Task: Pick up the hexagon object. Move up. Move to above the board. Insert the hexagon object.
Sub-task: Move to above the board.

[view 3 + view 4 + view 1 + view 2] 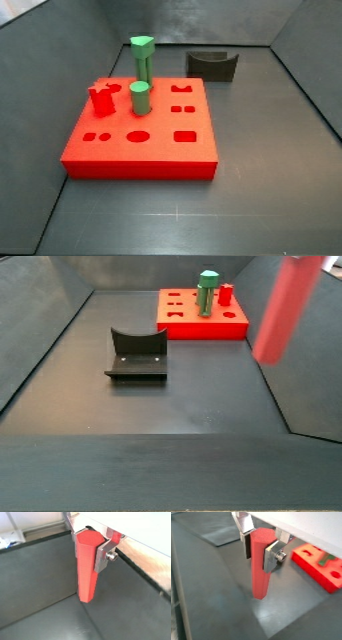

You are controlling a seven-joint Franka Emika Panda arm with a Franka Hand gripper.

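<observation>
The gripper (261, 548) is clamped on the hexagon object (260, 567), which hangs upright clear of the floor in both wrist views, so pickup and lift look done; travel and insertion remain. A side view shows the rod blurred at the frame's edge, well short of the board (201, 326). Both side views show the board's open holes.
</observation>
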